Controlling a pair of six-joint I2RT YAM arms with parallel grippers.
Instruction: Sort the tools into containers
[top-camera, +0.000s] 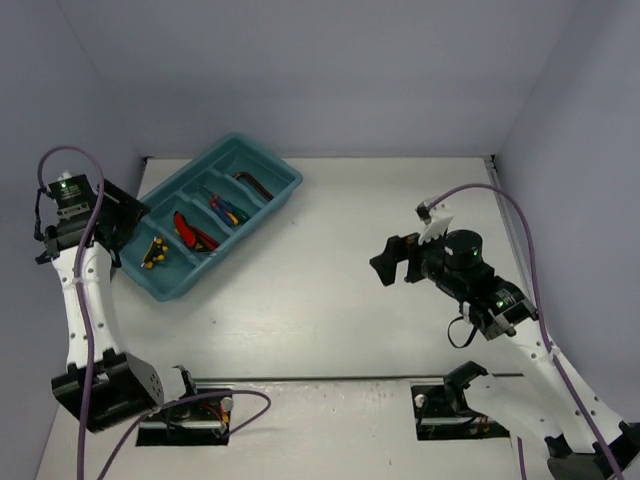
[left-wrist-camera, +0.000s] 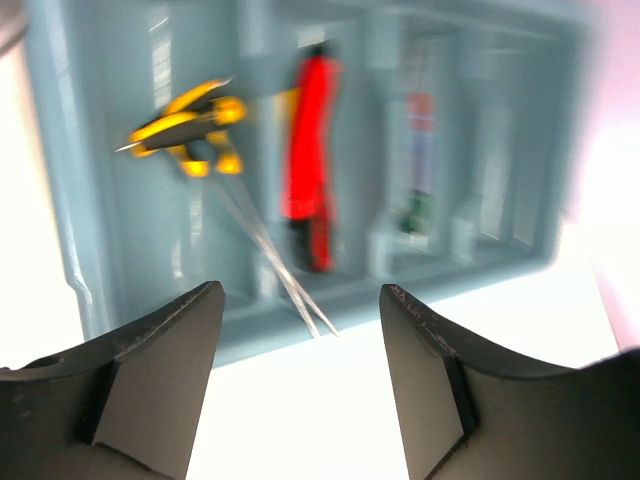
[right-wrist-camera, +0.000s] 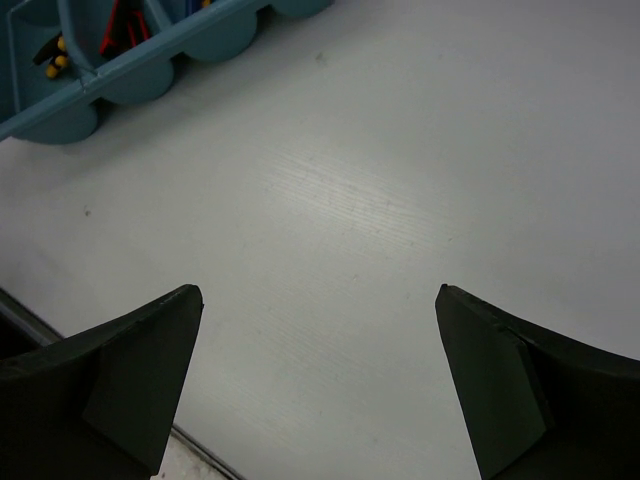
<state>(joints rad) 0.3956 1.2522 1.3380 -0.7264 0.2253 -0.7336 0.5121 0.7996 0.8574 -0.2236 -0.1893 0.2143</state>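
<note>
The yellow-black T-handle drivers (left-wrist-camera: 185, 135), red utility knives (left-wrist-camera: 308, 150), coloured screwdrivers (top-camera: 225, 210) and dark L-shaped hex keys (top-camera: 255, 185) are seen lying in separate compartments of the long teal plastic tray (top-camera: 160, 282). The left gripper (left-wrist-camera: 300, 300) is held spread and empty beside the tray, near the drivers' compartment. The right gripper (right-wrist-camera: 320, 295) is spread wide over the white table (right-wrist-camera: 400, 150), well apart from the tray.

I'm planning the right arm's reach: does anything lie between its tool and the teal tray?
Nothing visible does. Only bare table lies between the open right tool and the teal tray, in both the top and right wrist views.
</note>
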